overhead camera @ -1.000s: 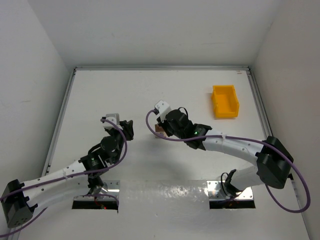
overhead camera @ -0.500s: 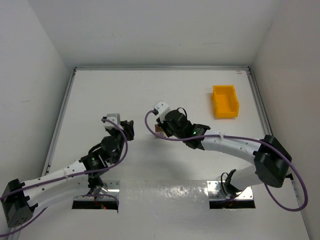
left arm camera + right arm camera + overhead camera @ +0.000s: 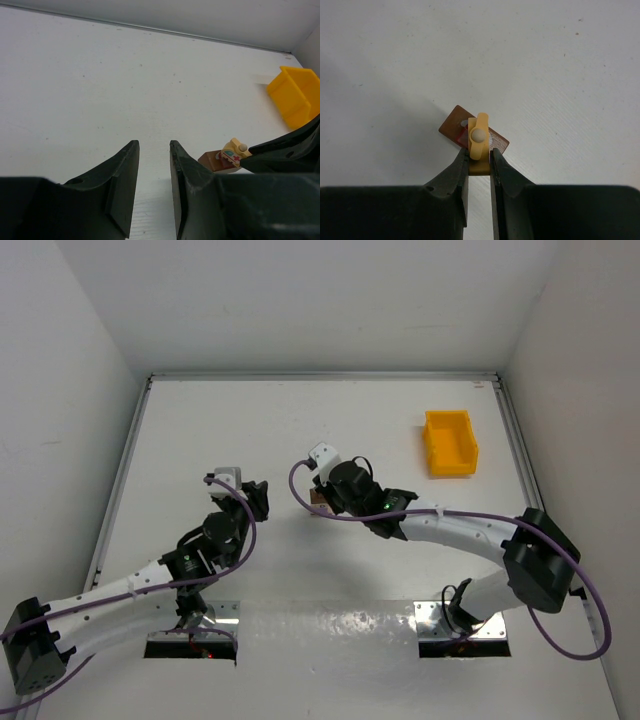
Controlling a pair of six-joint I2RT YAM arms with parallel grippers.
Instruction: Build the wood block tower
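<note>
Right wrist view first: the right gripper [image 3: 479, 156] has its jaws pinched narrow on the pale tan block [image 3: 478, 142], gripping it by its two sides at the middle of the frame. The block has a small round peg on its upper face. Directly under it, just above centre, lies the dark brown block [image 3: 454, 123], well above the white table [image 3: 200, 420] and turned at an angle to the jaws. The tan piece sits over the brown one's middle; I cannot tell from here whether it is pressed fully down.

Over to the left wrist view: the left gripper [image 3: 153, 152] fills the bottom of the frame, jaws a narrow gap apart with nothing between them, only bare table showing through. The two blocks appear at lower right, the tan one on top of the brown one, with a red mark on its side. The right arm's dark finger comes in from the right edge just beside them. The yellow bin [image 3: 295, 95] stands at the far right, well apart from the blocks.

From the top view, both grippers are near the table's middle, the left one a little to the left of the stack.
</note>
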